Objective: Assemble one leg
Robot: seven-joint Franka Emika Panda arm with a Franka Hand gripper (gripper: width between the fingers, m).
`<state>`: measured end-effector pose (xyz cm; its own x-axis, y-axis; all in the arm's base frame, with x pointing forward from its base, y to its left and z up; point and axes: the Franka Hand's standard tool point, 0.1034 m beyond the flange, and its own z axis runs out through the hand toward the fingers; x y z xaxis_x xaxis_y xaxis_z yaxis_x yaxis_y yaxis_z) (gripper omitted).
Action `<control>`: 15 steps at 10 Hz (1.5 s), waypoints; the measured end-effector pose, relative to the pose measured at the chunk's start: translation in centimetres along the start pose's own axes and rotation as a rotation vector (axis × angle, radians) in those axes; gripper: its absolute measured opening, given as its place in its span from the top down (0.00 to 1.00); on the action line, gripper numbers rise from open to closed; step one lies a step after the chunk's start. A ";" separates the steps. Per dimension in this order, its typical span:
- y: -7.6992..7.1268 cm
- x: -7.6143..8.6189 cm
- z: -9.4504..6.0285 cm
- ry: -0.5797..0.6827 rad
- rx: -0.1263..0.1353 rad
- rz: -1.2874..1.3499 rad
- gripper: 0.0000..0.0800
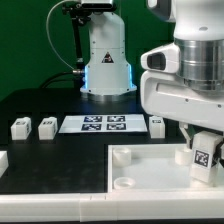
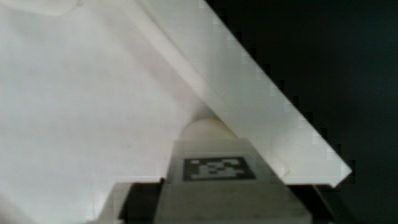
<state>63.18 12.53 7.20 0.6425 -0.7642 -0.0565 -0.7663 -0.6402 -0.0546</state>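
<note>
Holding the leg (image 1: 203, 159) clamped in the gripper (image 1: 203, 147), at four o'clock in the exterior view, over a corner of the tray (image 1: 150, 163). Risking wedging crooked against the tray wall if descending tilted or off-centre.

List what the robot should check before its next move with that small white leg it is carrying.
1. Leg held by the gripper: ok, it sits between the fingers.
2. Leg upright: ok in the exterior view.
3. Leg above the white tray, near its corner: ok.
4. Leg lined up with a socket: cannot tell, the spot below is hidden.
5. Spare legs out of the way: ok, they lie beside the marker board, apart from the tray.
</note>
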 end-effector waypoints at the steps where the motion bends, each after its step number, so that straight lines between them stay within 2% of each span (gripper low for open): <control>1: 0.0 0.0 0.0 -0.004 0.031 0.111 0.64; 3: 0.0 0.4 0.0 -0.049 0.069 0.335 0.64; 4: 0.0 0.3 0.0 -0.049 0.068 0.330 0.64; 5: 0.0 0.3 0.0 -0.048 0.068 0.317 0.55; 6: -0.1 0.3 0.1 -0.047 0.069 0.279 0.55; 7: 0.0 0.1 0.0 -0.047 0.049 0.204 0.32; 8: -0.1 -0.3 -0.3 -0.046 -0.008 0.003 0.23; 9: -0.9 -0.8 -0.7 -0.020 -0.033 -0.177 0.20; 11: -0.7 -0.6 -0.5 -0.026 -0.023 -0.345 0.19; 15: 0.0 1.8 -0.7 0.017 -0.041 -0.896 0.19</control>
<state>64.29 11.08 7.79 0.9997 0.0230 0.0053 0.0232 -0.9991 -0.0356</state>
